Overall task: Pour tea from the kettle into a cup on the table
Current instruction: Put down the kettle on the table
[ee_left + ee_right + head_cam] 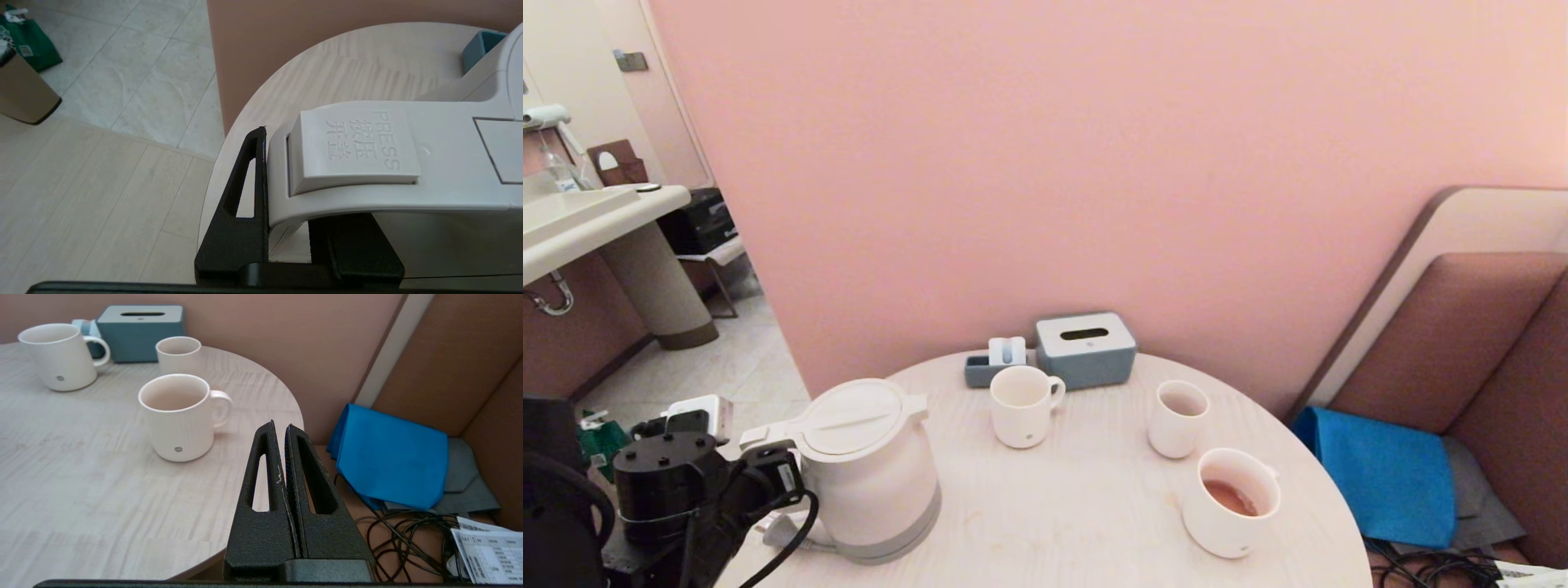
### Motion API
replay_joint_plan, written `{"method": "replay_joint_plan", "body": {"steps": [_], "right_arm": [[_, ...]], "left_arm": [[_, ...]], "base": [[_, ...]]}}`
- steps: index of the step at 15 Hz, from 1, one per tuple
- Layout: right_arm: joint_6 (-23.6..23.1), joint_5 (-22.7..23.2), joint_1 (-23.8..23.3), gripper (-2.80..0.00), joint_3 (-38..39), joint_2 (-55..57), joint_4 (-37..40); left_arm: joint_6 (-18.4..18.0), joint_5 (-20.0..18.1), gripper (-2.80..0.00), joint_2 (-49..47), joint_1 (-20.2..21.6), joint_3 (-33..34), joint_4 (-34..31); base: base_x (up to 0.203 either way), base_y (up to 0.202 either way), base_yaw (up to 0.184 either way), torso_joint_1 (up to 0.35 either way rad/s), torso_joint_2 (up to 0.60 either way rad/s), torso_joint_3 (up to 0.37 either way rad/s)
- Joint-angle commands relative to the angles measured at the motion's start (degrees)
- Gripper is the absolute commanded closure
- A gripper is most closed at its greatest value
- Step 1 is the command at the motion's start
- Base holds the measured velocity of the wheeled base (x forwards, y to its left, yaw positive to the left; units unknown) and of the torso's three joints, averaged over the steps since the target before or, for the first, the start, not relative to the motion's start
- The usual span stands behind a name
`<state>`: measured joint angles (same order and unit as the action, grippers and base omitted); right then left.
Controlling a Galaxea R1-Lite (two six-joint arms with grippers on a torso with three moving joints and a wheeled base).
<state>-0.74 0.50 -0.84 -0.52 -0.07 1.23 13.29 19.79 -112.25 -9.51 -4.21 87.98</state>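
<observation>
Left gripper (286,228) clamps the kettle (870,469) handle near the table's (1078,506) left edge; the cup (1230,502) apparently holds tea (1230,496) already; right gripper (284,457) closed, empty.

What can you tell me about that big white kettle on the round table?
The large white plastic kettle has a grey band round its base, a flat round lid and a white loop handle whose top carries a raised button marked PRESS. It stands upright, lid closed, near the left edge of the round pale wood-grain table, well apart from the cups. The robot's left hand is shut on the handle, one black finger pressed against each side. A pale grey plug and cord lie beside its base.
</observation>
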Motion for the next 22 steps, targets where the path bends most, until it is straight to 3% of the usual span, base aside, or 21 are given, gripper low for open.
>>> {"method": "replay_joint_plan", "body": {"steps": [1,15,16,17,22], "right_arm": [[0.0,0.0,0.1,0.0,0.0,0.1,0.0],[0.0,0.0,0.0,0.0,0.0,0.1,0.0],[0.0,0.0,0.0,0.0,0.0,0.1,0.0],[0.0,0.0,0.1,0.0,0.0,0.1,0.0],[0.0,0.0,0.1,0.0,0.0,0.1,0.0]], "left_arm": [[0.0,-0.1,0.0,-1.3,0.0,0.5,2.0],[-0.9,-0.1,0.0,0.5,-0.1,0.8,2.0],[-0.9,-0.1,-2.36,0.3,-0.1,0.8,2.0],[-1.0,-0.1,-2.8,0.2,-0.1,0.7,2.0],[-1.1,-0.1,-2.8,0.5,-0.1,0.4,2.0]], "base": [[0.0,0.0,0.0,0.0,0.0,0.0],[0.0,0.0,0.0,0.0,0.0,0.0],[0.0,0.0,0.0,0.0,0.0,0.0],[0.0,0.0,0.0,0.0,0.0,0.0],[0.0,0.0,0.0,0.0,0.0,0.0]]}}
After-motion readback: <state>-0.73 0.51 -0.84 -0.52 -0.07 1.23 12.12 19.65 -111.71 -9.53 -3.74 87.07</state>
